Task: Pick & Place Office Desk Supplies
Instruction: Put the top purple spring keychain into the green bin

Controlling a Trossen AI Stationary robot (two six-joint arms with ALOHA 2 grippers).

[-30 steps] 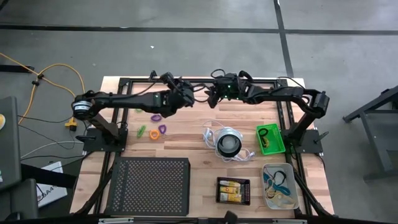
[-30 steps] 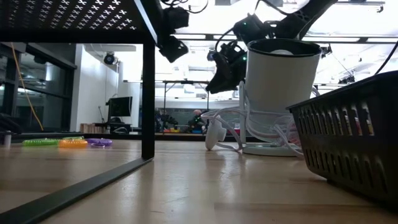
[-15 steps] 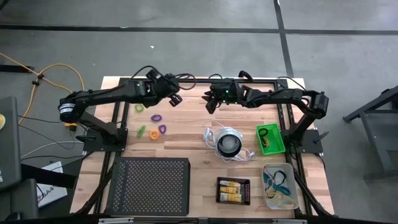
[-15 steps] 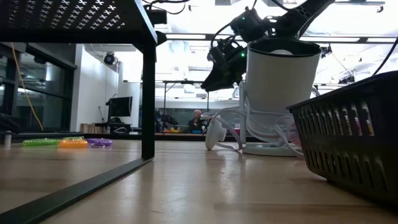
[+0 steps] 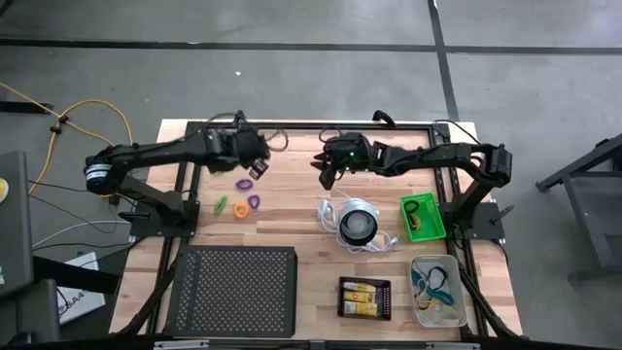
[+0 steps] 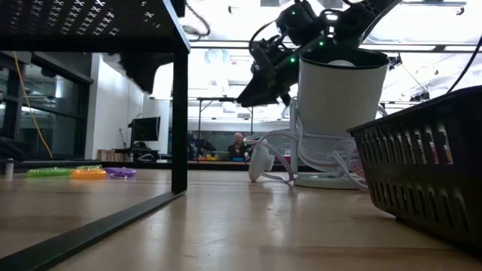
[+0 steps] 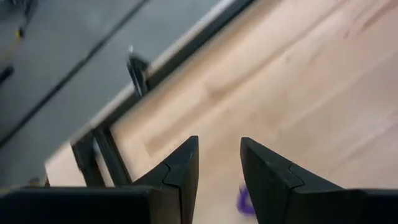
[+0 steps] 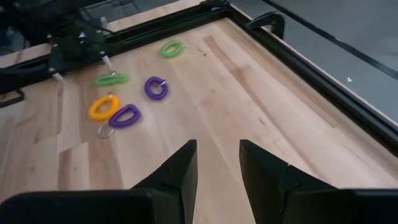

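Note:
Several small loops lie flat on the wooden table's left half: a purple one [image 5: 243, 183], a green one [image 5: 222, 204], an orange one [image 5: 239, 208] and another purple one [image 5: 254, 201]. The right wrist view shows them too, along with a further green loop [image 8: 172, 48] near the far frame. My left gripper [image 5: 256, 171] hangs open well above the table, slanting down, with the purple loop [image 7: 244, 199] showing between its fingers below their tips. My right gripper [image 5: 326, 175] is open in the air near the table's middle, with nothing between its fingers [image 8: 183, 168].
A round white-and-black object [image 5: 358, 224] with a white cord stands just near of my right gripper. A green tray [image 5: 423, 216], a clear tray [image 5: 436, 290], a black tray [image 5: 364, 297] with yellow packs and a black perforated box [image 5: 233, 289] fill the near and right side.
My left gripper has swung from the far middle toward the table's left and near side, tipping downward and rolling, and now stands over the purple loop. My right gripper has drifted a little toward the near edge. The loops have stayed where they were.

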